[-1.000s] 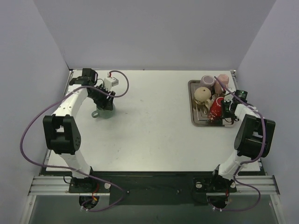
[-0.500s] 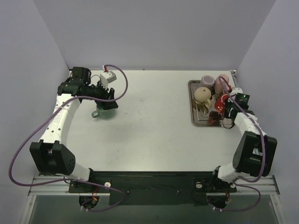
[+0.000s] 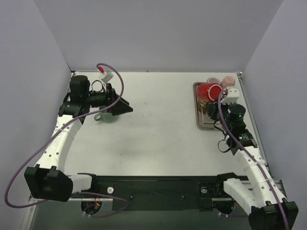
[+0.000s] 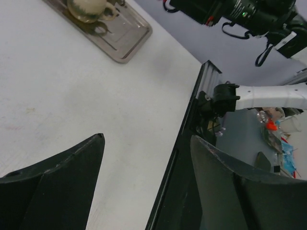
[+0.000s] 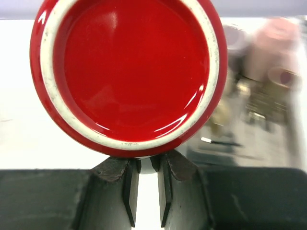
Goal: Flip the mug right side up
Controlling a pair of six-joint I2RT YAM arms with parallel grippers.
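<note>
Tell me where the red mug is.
Top view: the red mug is at the far right, held by the right gripper over the tray, near the pink mug.

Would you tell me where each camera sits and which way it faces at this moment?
Top external: above and behind the bases, looking down on the table; left arm and right arm show.
Left wrist: over the table, facing across to the tray; its open jaws frame the bottom.
Right wrist: close on the red mug, filling the view; its jaws below.
Shared: top and left wrist both show the tray.
</note>
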